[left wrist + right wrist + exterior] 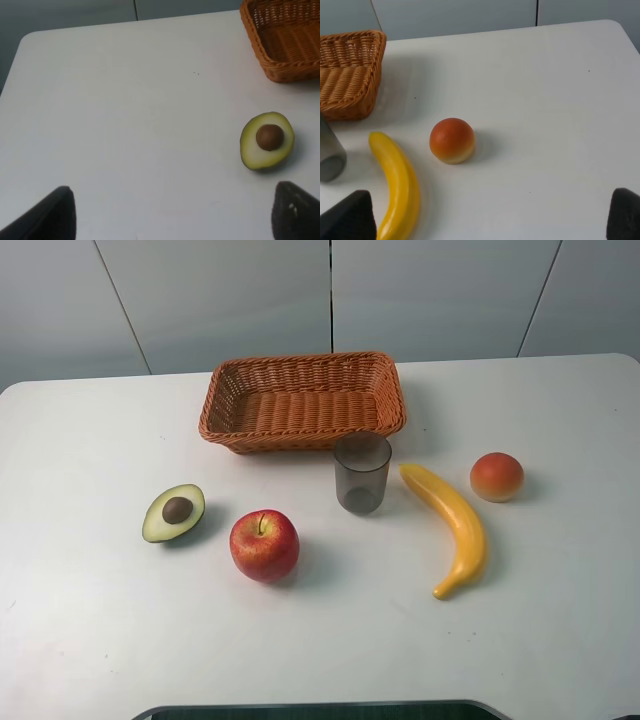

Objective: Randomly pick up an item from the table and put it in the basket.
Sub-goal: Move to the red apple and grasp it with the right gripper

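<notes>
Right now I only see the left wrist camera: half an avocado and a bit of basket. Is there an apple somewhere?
Observer: Yes, a red apple sits on the table just beside the avocado, toward the right arm's side.
Operator: Is anything in the basket?
Observer: No, the basket is empty.
Operator: What else is out there?
Observer: A grey cup, a banana and a peach-like fruit, all farther right.
</notes>
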Action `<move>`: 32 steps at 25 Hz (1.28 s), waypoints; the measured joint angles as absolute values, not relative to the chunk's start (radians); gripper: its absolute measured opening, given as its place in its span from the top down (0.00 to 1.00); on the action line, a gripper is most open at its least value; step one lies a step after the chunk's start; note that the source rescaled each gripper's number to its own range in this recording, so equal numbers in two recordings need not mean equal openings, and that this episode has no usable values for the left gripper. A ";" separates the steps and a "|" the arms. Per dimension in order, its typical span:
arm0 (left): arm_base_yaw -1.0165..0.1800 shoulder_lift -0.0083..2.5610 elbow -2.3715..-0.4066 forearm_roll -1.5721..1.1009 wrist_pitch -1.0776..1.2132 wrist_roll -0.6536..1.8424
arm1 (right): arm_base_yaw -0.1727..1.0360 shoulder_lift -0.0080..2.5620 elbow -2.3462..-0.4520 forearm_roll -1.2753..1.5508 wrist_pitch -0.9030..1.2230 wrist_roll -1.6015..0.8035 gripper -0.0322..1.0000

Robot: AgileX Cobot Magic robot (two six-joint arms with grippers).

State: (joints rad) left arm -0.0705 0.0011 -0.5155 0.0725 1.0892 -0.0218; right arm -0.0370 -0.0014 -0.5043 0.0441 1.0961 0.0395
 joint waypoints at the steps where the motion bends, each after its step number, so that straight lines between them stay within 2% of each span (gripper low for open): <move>1: -0.070 0.001 -0.515 0.072 1.089 -0.022 | -0.037 -0.001 -0.504 0.044 1.096 0.040 0.00; 32: -0.070 0.001 -0.515 0.072 1.089 -0.021 | 0.001 -0.001 -0.504 0.043 1.096 0.040 0.00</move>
State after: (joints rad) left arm -0.0705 0.0011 -0.5155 0.0725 1.0892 -0.0213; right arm 0.0006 -0.0014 -0.5043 0.0434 1.0961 0.0395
